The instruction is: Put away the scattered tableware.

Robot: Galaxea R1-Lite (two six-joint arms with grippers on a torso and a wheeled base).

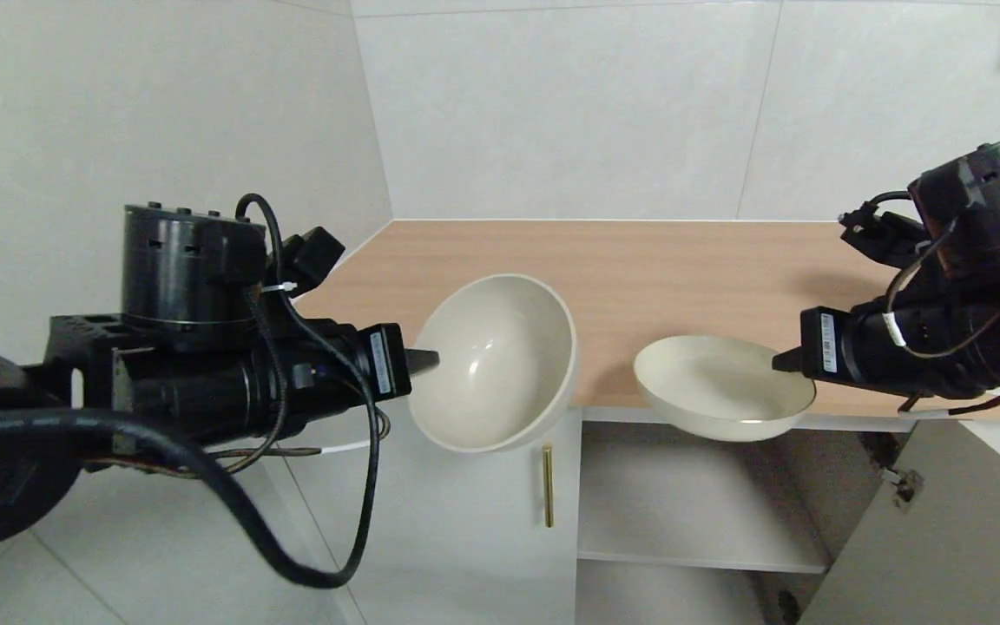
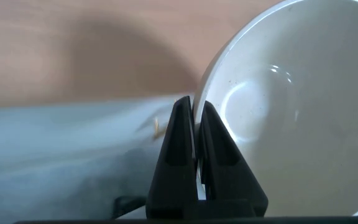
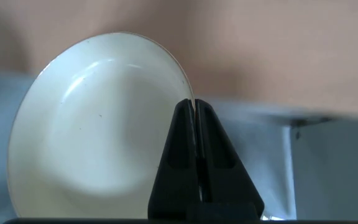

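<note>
- Wooden surface (image 1: 639,260) runs along a tiled wall (image 1: 569,113), with a white cabinet (image 1: 465,521) beneath it.
- The cabinet's right door (image 1: 943,538) stands swung open, and a shelf (image 1: 700,555) shows inside.
- A cream bowl (image 1: 500,365) hangs in the air, tipped on its side, in front of the surface's front edge. The left hand (image 1: 426,358) is clamped on its rim.
- A cream plate (image 1: 717,386) is held nearly level above the open compartment. The right hand (image 1: 779,360) is pinched tight on its rim.
- A brass handle (image 1: 547,486) sits upright on the closed door, just below the bowl.
</note>
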